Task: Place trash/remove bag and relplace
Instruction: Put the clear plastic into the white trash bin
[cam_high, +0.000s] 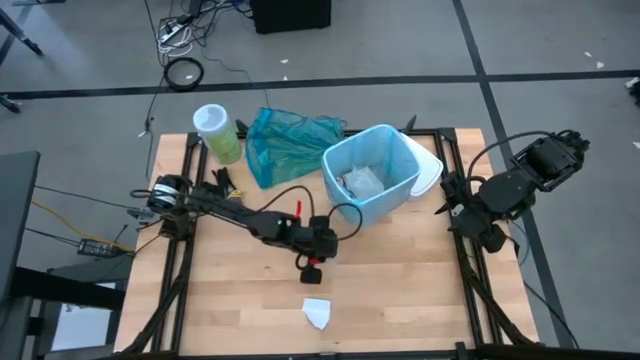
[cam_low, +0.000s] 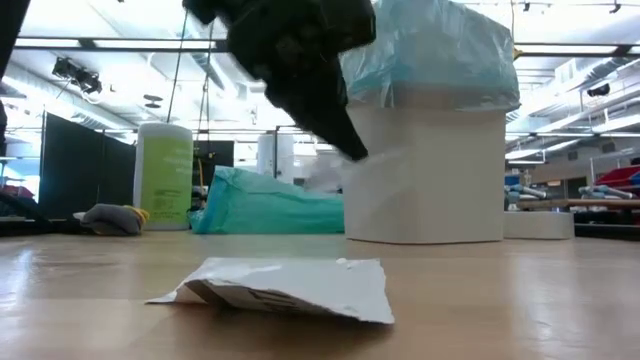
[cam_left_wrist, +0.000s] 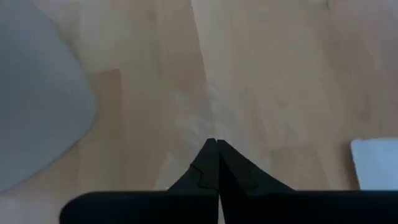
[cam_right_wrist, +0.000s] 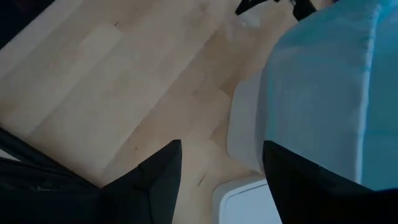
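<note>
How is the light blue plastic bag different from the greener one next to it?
The light blue bag lines the white bin, stretched open over its rim, with scraps inside. The teal-green bag lies crumpled and loose on the table beside the bin. The light blue bag is paler; the teal-green bag is darker. Both are thin, see-through plastic.

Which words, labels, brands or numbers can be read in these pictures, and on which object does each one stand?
No text can be read in any view.
Green wipes canister: a pale label, too blurred to read.
White paper scrap on the table: faint dark marks on its folded edge, not readable.
Bin with the blue bag: no printing visible.
Teal bag: no printing visible.
</note>
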